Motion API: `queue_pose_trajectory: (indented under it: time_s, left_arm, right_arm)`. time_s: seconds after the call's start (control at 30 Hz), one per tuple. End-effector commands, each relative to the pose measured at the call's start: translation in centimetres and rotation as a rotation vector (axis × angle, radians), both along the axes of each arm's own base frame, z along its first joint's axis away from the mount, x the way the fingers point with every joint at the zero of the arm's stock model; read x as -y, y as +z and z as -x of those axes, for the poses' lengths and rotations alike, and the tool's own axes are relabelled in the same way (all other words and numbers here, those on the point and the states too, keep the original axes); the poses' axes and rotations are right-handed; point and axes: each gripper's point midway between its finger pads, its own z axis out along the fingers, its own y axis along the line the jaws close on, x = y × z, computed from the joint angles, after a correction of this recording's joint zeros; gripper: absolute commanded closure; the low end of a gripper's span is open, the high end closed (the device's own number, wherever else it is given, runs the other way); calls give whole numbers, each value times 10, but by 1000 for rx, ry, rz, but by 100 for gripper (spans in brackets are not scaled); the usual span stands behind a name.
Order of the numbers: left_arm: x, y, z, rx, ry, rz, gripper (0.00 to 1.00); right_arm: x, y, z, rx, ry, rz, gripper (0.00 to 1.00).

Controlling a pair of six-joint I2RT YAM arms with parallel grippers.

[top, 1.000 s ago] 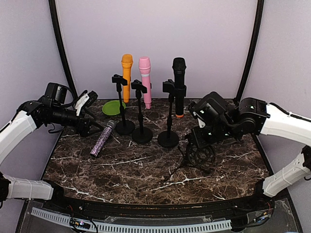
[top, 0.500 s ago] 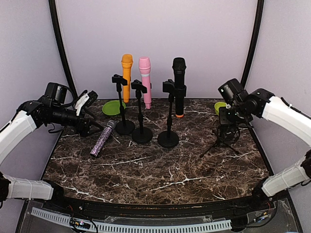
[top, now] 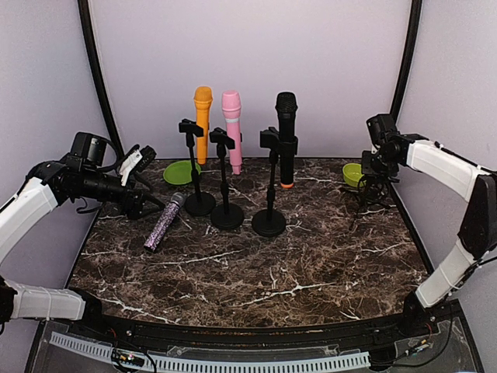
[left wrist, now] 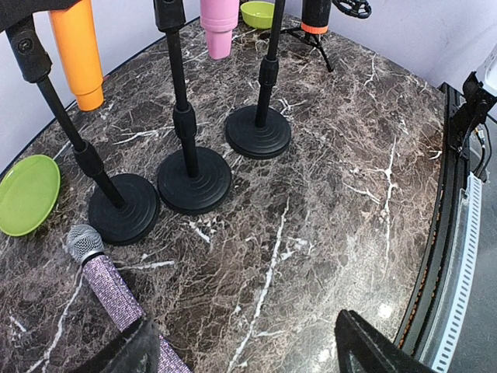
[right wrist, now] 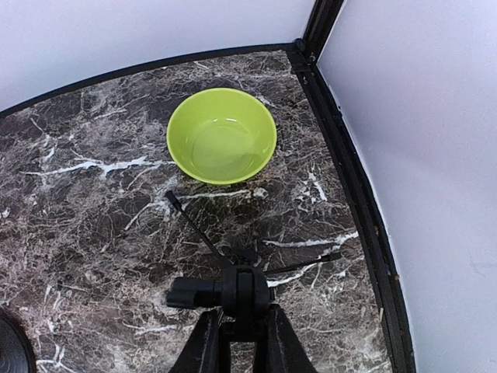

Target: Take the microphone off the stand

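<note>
Three microphones stand in clips on black round-based stands: orange [top: 203,120], pink [top: 232,128] and black [top: 286,136]. A purple glitter microphone [top: 164,222] lies flat on the marble, left of the stands. My left gripper [top: 144,180] hovers open just left of it; in the left wrist view the purple microphone [left wrist: 109,281] runs under my left finger [left wrist: 128,353]. My right gripper [right wrist: 241,312] is shut on the head of a small black tripod stand [right wrist: 245,289] at the back right, its legs [top: 365,198] spread on the table.
A green bowl [right wrist: 222,135] sits just beyond the tripod, near the black frame post [right wrist: 318,23] in the right corner. A green plate [top: 182,172] lies behind the left stand. The stand bases [left wrist: 194,180] are close together.
My right arm has carried the tripod stand from the middle right of the table back to the far right corner beside the green bowl. The left arm has not moved.
</note>
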Motion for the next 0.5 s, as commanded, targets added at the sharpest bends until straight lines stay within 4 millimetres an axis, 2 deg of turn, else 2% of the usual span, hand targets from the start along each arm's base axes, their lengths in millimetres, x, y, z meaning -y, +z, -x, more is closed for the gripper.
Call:
queue_pose_trajectory:
  time_s: [0.0, 0.17, 0.2, 0.27, 0.33, 0.4, 0.47]
  left_arm:
    - [-3, 9, 3, 31, -2, 2, 20]
    - [-2, 11, 2, 28, 1, 9, 19]
    - [-2, 12, 1, 28, 3, 10, 19]
    - [-2, 14, 2, 32, 2, 12, 19]
    - [-3, 14, 2, 32, 5, 14, 19]
    - [-3, 15, 1, 32, 14, 16, 18]
    - [-5, 16, -3, 33, 29, 16, 18]
  right_arm:
    - [-10, 5, -19, 15, 72, -40, 82]
    - [-20, -13, -21, -58, 117, -68, 60]
    - [-21, -15, -20, -64, 121, -74, 58]
    - [-22, -11, -20, -64, 120, -81, 44]
    - [-20, 4, -21, -31, 105, -82, 31]
    - [-19, 29, -22, 33, 96, -86, 22]
    - [-18, 74, -20, 145, 96, -107, 16]
